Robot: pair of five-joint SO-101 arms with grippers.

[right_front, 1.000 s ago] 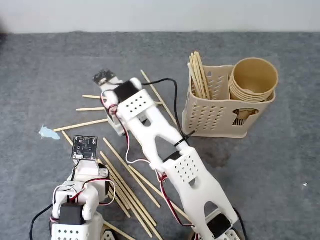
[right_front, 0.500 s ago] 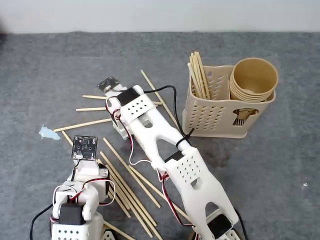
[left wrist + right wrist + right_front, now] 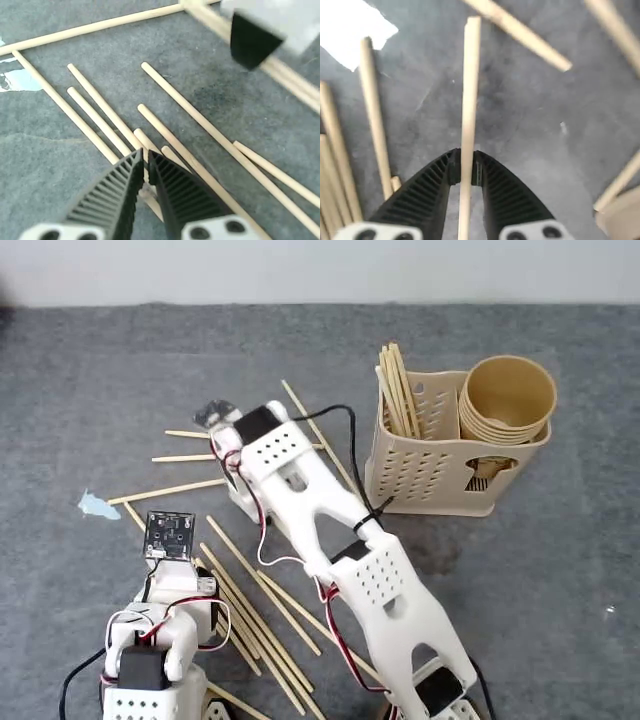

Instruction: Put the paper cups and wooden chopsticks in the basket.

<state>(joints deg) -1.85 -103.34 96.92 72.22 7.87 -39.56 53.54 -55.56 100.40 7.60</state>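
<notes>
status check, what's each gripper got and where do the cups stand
Right gripper shut on a chopstick. Left gripper shut over loose chopsticks. Paper cups in basket.

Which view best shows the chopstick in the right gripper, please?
The right wrist view: the chopstick runs straight out from between the closed jaws of the right gripper. In the high view the right arm lies over that spot. The left wrist view looks down on other, loose chopsticks.
</notes>
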